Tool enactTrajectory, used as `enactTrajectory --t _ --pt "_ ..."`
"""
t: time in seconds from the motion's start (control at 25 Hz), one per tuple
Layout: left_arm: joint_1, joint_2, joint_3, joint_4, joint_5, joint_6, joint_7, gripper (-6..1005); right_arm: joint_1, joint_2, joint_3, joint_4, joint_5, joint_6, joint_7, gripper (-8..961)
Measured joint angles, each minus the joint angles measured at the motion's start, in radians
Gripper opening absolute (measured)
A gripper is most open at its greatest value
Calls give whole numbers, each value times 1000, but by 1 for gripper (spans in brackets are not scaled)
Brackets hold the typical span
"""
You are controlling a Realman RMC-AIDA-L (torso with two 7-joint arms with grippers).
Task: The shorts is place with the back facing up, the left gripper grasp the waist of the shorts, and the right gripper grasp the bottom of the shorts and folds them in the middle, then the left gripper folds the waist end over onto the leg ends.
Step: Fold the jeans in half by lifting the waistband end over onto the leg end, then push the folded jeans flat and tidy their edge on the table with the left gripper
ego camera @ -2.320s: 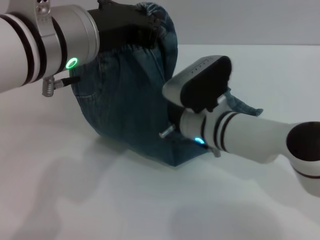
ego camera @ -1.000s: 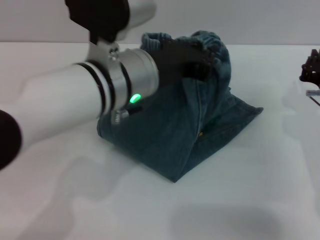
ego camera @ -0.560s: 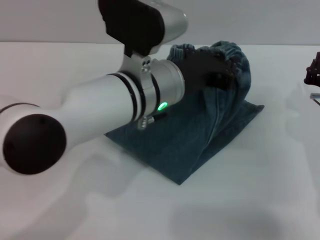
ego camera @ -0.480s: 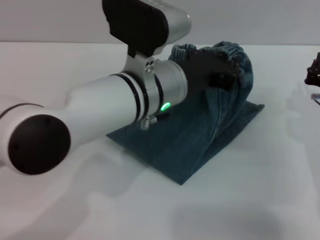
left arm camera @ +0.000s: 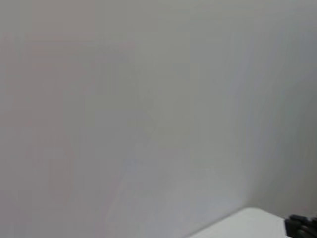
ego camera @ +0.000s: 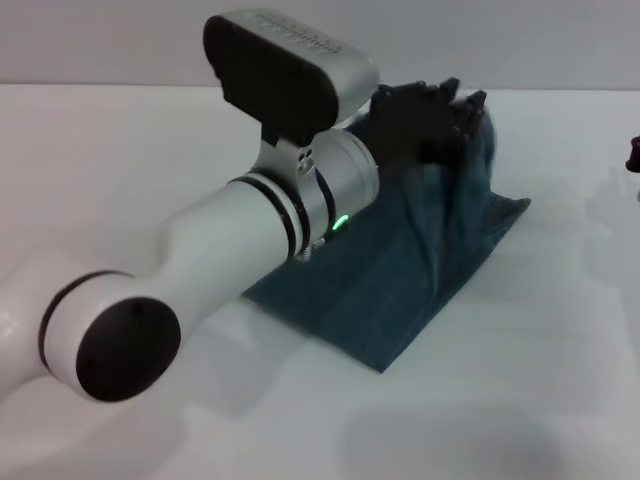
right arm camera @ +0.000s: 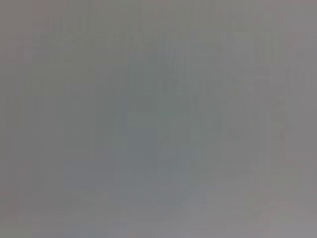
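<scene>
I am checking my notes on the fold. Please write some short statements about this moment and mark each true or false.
1. The left gripper is releasing the waist end of the shorts raised above the table. True.
2. The shorts lie completely flat. False: the waist end is lifted, while the lower part rests on the table.
3. The right gripper grips the shorts. False: it is off at the table's right edge, apart from them.
4. The shorts are blue denim. True.

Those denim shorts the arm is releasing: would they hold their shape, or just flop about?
Probably floppy: the shorts drop from the left gripper in soft folds, with the lower part spread flat on the table. They likely aren't slippery, since the bunched waist seemed to stay in the jaws until now. Denim looks thick, so folds may sit bulky rather than crisp.
</scene>
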Motion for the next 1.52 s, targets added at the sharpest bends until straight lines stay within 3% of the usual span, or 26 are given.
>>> enactTrajectory --t 0.2,0.28,0.48,0.72,0.88,1.0,1.12,1.28,1.4,1.52 --pt "-2 2 35 50 2 120 -6 201 2 -1 1 -1 -7 0 1 40" --pt "-3 2 37 52 3 127 -7 396 1 0 1 -1 -9 0 1 40" --pt "7 2 40 69 2 166 -8 618 0 1 -6 -1 -9 0 7 41" --pt "96 9 108 130 11 436 -7 749 15 -1 -42 0 -69 14 46 41" --pt "154 9 145 182 12 627 -10 818 44 -1 -94 -13 -266 -27 223 42" --pt "191 9 170 219 12 744 -12 853 55 -2 -142 -45 -498 -147 462 42" --pt "209 9 172 227 12 763 -13 857 63 -1 -196 -141 -769 -362 689 42" --pt "211 9 192 262 13 771 -13 860 141 11 -292 -468 -1024 -838 900 42" --pt "214 9 195 275 13 770 -17 859 162 10 -381 -624 -1001 -1057 934 42" --pt "216 10 202 296 13 767 -44 860 138 7 -417 -643 -863 -1082 939 43"
